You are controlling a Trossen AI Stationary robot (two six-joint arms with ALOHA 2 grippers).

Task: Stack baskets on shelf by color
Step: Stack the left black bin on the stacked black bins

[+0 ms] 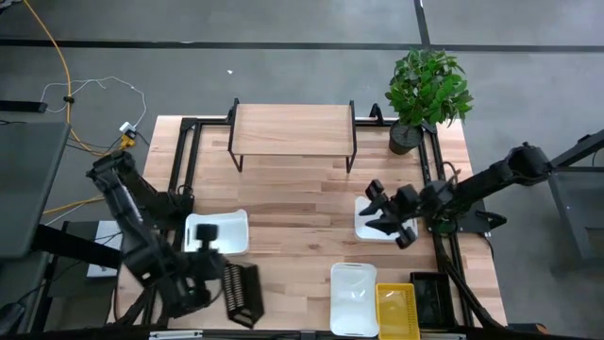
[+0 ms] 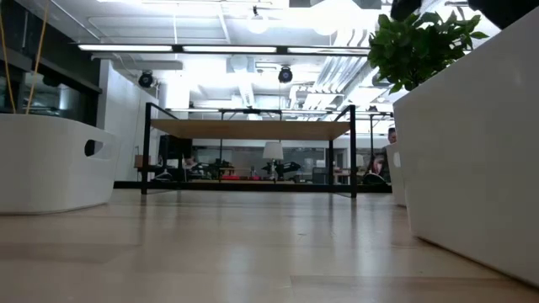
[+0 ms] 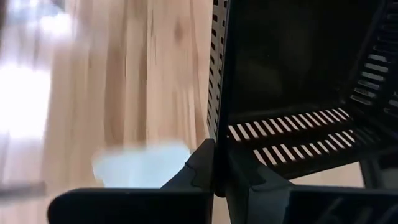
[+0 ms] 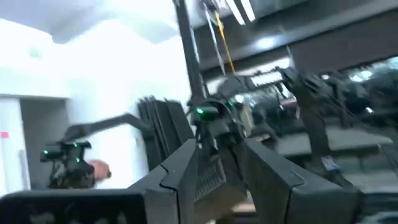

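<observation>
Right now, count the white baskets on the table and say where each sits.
3. One white basket lies left of centre, one under the right gripper on the right, one at the front edge beside the yellow basket. None looks hidden.

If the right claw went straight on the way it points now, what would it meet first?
Probably the left claw, shut on a black slotted plastic basket. The open right claw points across the light wooden table towards it. Depth is unclear.

Grey floor point(image 1: 283, 24) with a yellow cable point(image 1: 62, 66) surrounds the table; bright ceiling lights point(image 2: 337, 13) glow beyond.
</observation>
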